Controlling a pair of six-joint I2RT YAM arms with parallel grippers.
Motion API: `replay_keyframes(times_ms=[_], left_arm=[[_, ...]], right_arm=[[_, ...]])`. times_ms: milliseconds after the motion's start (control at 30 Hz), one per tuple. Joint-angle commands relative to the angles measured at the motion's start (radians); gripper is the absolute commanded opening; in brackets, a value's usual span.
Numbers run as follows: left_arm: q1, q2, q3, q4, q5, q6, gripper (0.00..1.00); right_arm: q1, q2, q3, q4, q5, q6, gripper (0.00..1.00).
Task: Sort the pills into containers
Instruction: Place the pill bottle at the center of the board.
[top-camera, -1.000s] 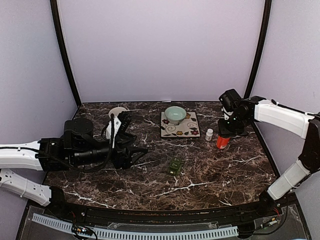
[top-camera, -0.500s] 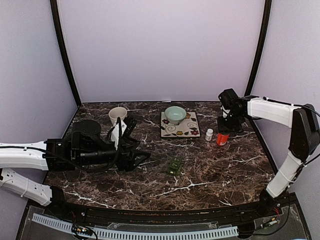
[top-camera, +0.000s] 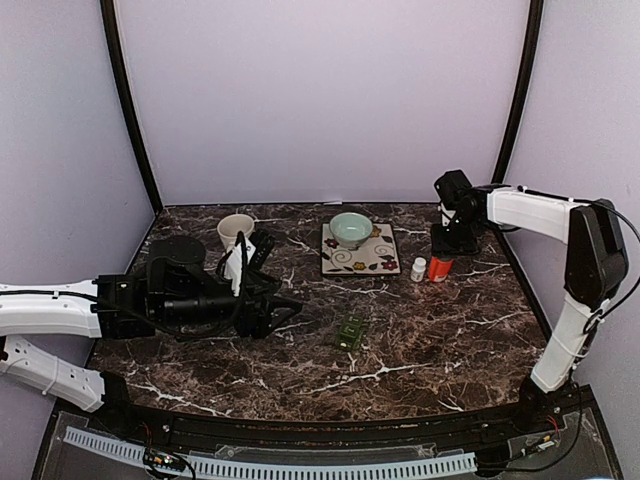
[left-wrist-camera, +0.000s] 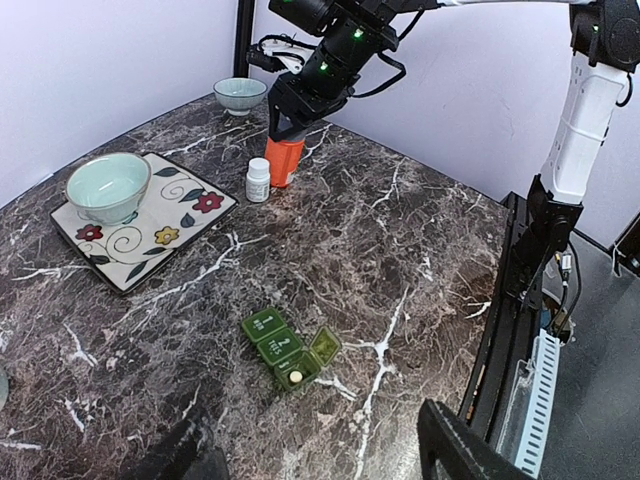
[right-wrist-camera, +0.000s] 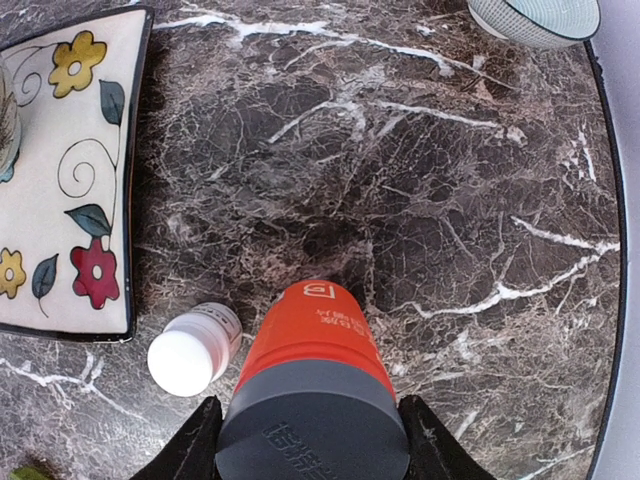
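Far right, the right gripper (right-wrist-camera: 308, 445) clamps the orange bottle (right-wrist-camera: 312, 325), apparently standing; the left gripper (left-wrist-camera: 315, 455) gapes empty near the mid-table pill box (left-wrist-camera: 288, 350) (one lid up). Next: set the bottle down here and let go.

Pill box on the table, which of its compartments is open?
The end compartment next to the one marked 2: its lid is flipped aside, a pale pill inside. The other two are shut.

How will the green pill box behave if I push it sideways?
It probably slides easily: the pill box looks like small, light plastic on a glossy table. One lid stands open with a pill inside, so tilting likely spills it.
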Motion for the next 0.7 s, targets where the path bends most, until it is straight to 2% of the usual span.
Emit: replay_keyframes(times_ms=[0,667], left_arm=[[0.013,0.000,-0.004,0.017,0.034,-0.011,0.70],[0.031,0.018,0.011,0.015,0.077,0.000,0.70]], right_arm=[[-0.012,0.015,0.052,-0.003,-0.008,-0.007,0.01],[-0.023,0.016,0.070,-0.085,-0.023,-0.007,0.02]])
